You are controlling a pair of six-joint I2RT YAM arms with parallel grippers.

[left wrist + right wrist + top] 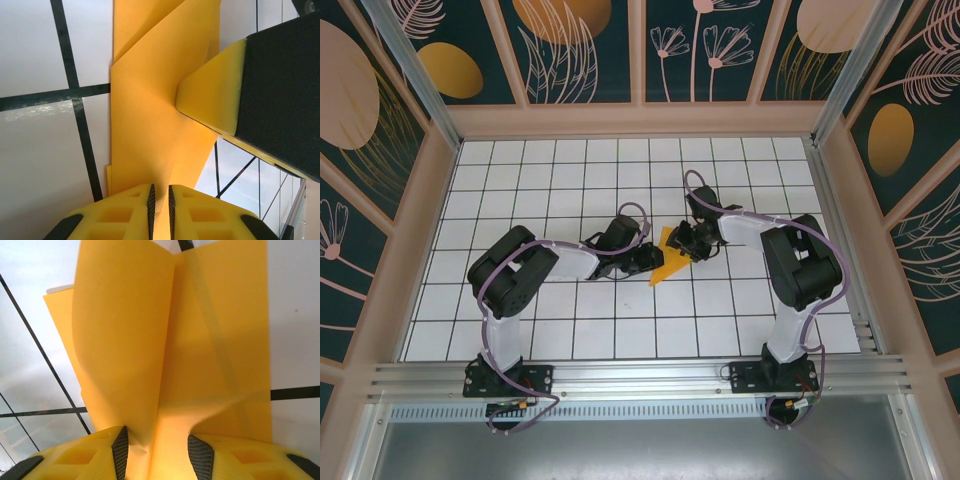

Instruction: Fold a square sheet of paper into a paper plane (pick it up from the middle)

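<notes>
Looking down from the overhead view, you see both arms reaching inward over the white gridded table (520, 180), meeting near its middle. The square sheet of paper (668, 264) sits between them, already creased into a narrower orange-yellow shape whose point faces the near left.

Your left gripper (646, 258) comes in from the left and sits at the paper's left edge. In the left wrist view its yellow pads (131, 209) are almost together, leaving a thin slit, and the near end of the paper (150, 120) runs straight into that slit, but this gripper has not yet pinched the sheet. One finger of the other arm (212, 97) presses against the paper from the right (yellow pad, black backing).

Your right gripper (686, 243) is at the far right side of the paper. In the right wrist view its jaws are roughly half apart, and the folded paper (215, 340) fills the gap between the pads (120, 447), touching both. One flap (120, 340) stands up from the left pad and curls, while the other layers lie flatter toward the right. Whether this gripper truly clamps the paper or merely straddles the fold, you cannot tell.

Black grid lines of the table show on both sides of the sheet.
</notes>
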